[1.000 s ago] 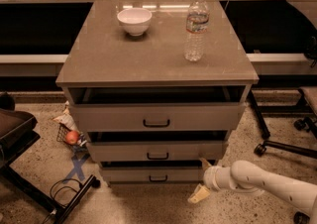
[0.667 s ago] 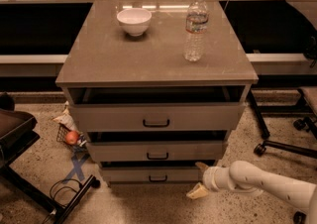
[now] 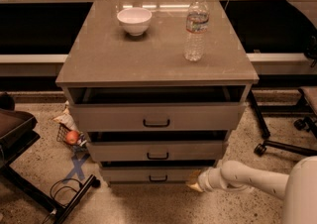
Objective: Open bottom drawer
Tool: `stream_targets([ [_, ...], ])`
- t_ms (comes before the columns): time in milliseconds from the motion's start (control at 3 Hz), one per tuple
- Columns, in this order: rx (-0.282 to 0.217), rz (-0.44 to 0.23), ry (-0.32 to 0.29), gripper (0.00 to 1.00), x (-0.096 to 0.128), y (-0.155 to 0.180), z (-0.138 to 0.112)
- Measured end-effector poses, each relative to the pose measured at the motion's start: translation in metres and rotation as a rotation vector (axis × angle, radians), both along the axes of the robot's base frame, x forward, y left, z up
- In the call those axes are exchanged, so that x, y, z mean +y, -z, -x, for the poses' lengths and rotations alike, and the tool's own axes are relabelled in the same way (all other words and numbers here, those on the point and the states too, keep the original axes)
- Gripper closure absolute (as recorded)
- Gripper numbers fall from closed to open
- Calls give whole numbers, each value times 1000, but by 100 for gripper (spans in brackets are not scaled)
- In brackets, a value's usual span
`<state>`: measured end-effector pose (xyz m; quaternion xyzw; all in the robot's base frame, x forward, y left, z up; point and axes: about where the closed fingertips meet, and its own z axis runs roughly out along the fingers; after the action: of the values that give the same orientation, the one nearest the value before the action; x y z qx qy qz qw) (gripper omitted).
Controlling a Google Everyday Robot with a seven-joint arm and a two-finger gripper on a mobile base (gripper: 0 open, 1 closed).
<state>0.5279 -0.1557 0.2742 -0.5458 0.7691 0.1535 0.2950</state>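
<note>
**A:** Where is the gripper, and how is it set?

**B:** The gripper (image 3: pixel 194 184) is low, near the floor, just beside the right end of the bottom drawer (image 3: pixel 143 174). It shows as a yellowish tip on the one white arm (image 3: pixel 247 178), which reaches in from the lower right. It is open fairly narrow, but I cannot tell whether it touches the drawer front.

**A:** And the drawer itself?

**B:** It is the lowest of three drawers and has the shallowest, narrowest front. Its small black handle (image 3: pixel 158 179) sits mid-panel, left of the gripper and apart from it. The middle drawer (image 3: pixel 124 150) and the top drawer (image 3: pixel 109 117) each carry one black handle too, so three handles in all. A dark gap shows above each front.

**A:** What is on top?

**B:** Two things stand on the cabinet top (image 3: pixel 124 59). One white bowl (image 3: pixel 134 20) is at the back left, and one clear water bottle (image 3: pixel 196 27) stands upright to the right, well apart from the bowl.

**A:** And on the floor?

**B:** Left of the cabinet there is one red ball (image 3: pixel 72 137) and one blue tape cross (image 3: pixel 77 166). One chair base (image 3: pixel 282 147) stands on the right.
</note>
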Motion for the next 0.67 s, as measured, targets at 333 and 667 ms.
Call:
stream_targets([
  [333,4,-1,-3,63,2,3,0],
  [667,5,-2,-4,40,4,4,1],
])
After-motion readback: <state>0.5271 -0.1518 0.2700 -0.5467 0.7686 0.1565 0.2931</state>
